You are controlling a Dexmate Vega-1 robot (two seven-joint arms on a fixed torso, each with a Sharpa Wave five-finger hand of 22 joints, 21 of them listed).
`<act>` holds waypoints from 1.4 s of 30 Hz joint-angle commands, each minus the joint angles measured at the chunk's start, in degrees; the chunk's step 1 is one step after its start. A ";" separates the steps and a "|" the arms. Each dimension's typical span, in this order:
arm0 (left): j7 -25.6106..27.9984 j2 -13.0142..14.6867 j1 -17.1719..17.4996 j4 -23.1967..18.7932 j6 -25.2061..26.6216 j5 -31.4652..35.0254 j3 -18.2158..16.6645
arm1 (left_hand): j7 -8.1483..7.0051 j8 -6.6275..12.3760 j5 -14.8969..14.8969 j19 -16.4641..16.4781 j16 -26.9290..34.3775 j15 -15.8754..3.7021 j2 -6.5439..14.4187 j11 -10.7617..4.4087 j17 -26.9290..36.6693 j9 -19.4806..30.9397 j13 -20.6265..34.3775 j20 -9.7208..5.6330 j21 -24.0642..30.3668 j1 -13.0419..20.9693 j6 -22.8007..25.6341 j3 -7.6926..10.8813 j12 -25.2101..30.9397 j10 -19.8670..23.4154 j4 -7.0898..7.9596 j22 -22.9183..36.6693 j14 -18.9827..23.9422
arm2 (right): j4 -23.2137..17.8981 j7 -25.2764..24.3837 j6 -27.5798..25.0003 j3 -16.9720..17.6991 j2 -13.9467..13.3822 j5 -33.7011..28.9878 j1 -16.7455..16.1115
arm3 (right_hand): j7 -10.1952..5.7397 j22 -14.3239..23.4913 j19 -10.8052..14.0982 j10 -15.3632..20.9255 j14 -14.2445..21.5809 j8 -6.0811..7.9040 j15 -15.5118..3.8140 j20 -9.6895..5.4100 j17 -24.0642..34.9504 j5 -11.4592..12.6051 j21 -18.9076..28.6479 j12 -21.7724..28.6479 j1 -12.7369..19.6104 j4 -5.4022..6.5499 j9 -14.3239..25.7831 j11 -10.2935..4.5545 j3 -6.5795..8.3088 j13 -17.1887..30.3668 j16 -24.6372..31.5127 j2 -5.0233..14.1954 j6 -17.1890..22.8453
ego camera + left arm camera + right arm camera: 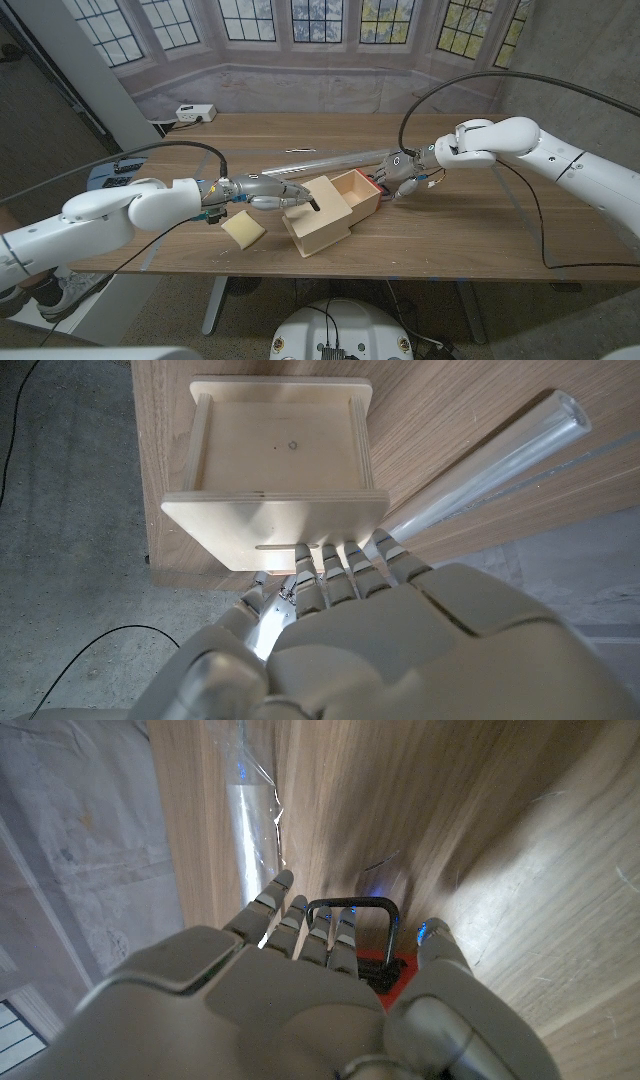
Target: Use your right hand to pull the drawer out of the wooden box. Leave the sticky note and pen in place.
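Note:
The pale wooden box [312,228] lies at the table's middle, with its drawer [357,193] slid partway out toward my right hand. The drawer [280,445] looks bare inside. My left hand [268,193] holds the box's near end, its fingers [345,555] on the panel's edge and the thumb on the other side. My right hand [405,180] is at the drawer's red front [388,982]. Its fingers [320,925] hook the black handle [352,904]. A pale yellow sticky-note pad [243,230] lies beside the box, under my left hand.
A long clear tube [325,158] lies across the table behind the box and shows again as the tube [490,460] beside the drawer. A white power strip [195,113] sits at the far left corner. The table's front edge runs just in front of the box.

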 commanded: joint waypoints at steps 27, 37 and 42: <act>0.58 -0.56 0.11 2.09 -2.53 0.13 -0.57 | -0.37 -0.13 0.22 0.08 -0.12 -0.05 0.31 -0.10 0.08 0.23 0.26 -0.42 0.24 0.08 0.10 0.10 0.14 0.07 -0.19 0.15 0.12 | -2.07 3.66 -5.09 1.50 -0.92 -0.66 -2.21 | 0.16 0.07 -0.27 0.20 0.10 0.28 -3.75 0.04 0.24 0.51 0.20 0.34 -0.70 -0.08 0.04 0.26 0.63 0.24 0.37 -0.07 0.61; 0.75 -0.97 -0.52 2.67 -3.42 0.18 -0.79 | -0.27 -0.16 0.22 0.17 -0.14 -0.03 0.32 -0.09 0.07 0.23 0.26 -0.37 0.26 0.14 0.13 0.15 0.06 0.05 -0.23 0.14 0.12 | -3.99 4.29 -5.95 2.43 -1.60 -0.57 -2.71 | 0.13 0.07 -0.20 0.23 0.21 0.29 -3.75 0.01 0.23 0.52 0.23 0.35 -0.73 -0.11 0.04 0.29 0.69 0.24 0.41 -0.08 0.68; 0.53 -1.28 -0.95 2.75 -3.58 0.18 -0.77 | -0.32 -0.17 0.23 0.24 -0.14 -0.09 0.33 -0.15 0.07 0.23 0.27 -0.45 0.28 0.18 0.16 0.20 0.04 0.10 -0.26 0.14 0.13 | -4.92 4.84 -6.45 3.09 -1.98 -0.34 -3.10 | 0.19 0.07 -0.16 0.42 0.28 0.29 -3.77 0.01 0.22 0.52 0.25 0.43 -0.75 -0.12 0.04 0.41 0.71 0.24 0.43 -0.09 0.72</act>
